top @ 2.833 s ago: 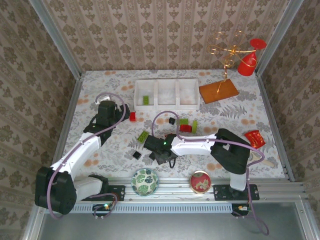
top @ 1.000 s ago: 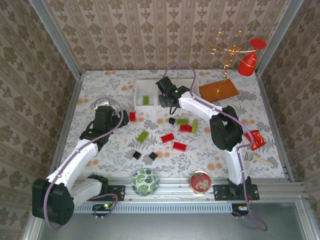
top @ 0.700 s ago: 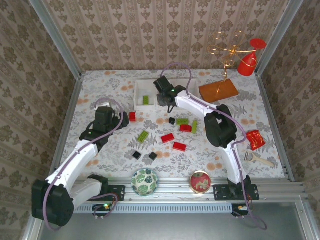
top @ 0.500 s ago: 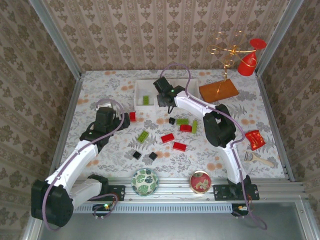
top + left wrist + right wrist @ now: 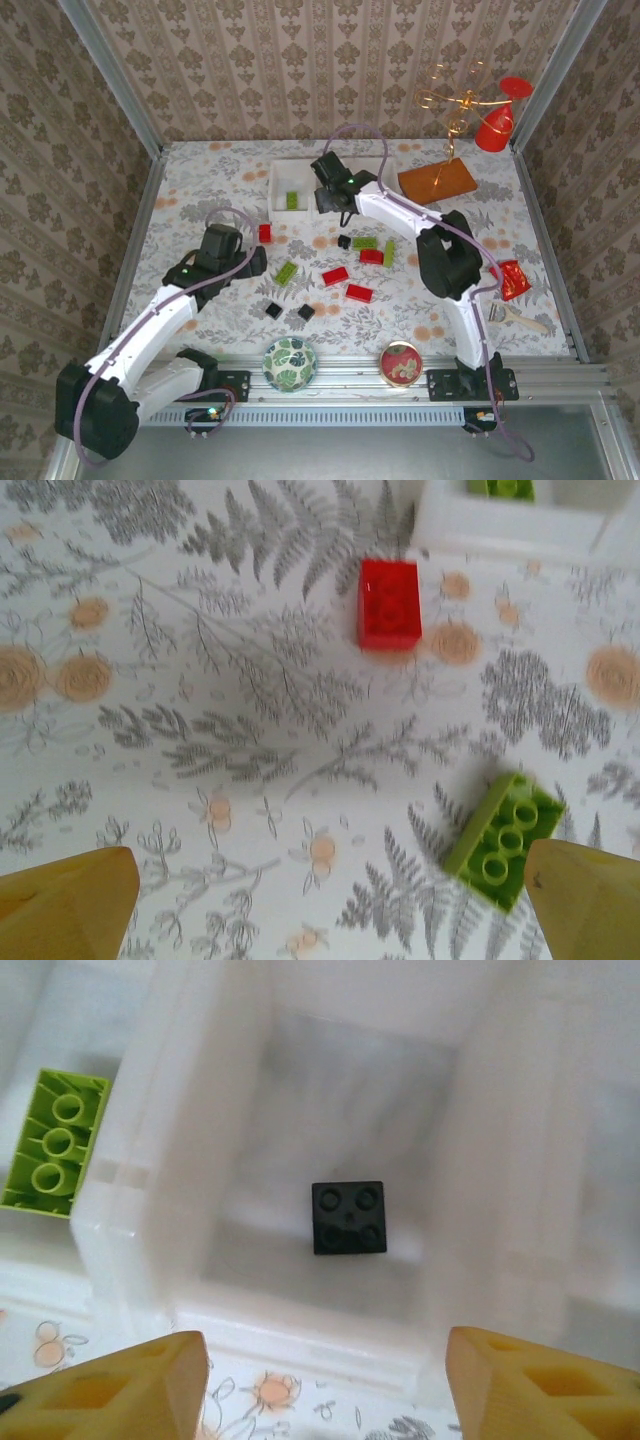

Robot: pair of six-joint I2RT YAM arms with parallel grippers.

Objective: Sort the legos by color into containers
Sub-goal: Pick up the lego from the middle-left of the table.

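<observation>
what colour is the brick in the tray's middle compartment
Black. The brick shows best in the right wrist view, inside the tray.

I'm working in a lab test cell: aluminium framing (image 5: 345,375) along the bottom, wallpapered panels (image 5: 330,70) up top, and a floral tabletop (image 5: 200,190).

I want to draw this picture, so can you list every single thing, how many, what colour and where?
red legos: four, red, loose on the table
green legos: four, lime; three loose, one in the tray's left compartment
black legos: four, black; three loose, one in the middle compartment
tray: one, white, far middle
bowls: two, green-patterned and red, near edge
board: one, orange-brown, right of tray
wire stand: one, gold with red parts, far right corner
packet: one, red, right side
table: one, flowery white
left gripper: open, over loose legos
right gripper: open, over middle compartment
</observation>
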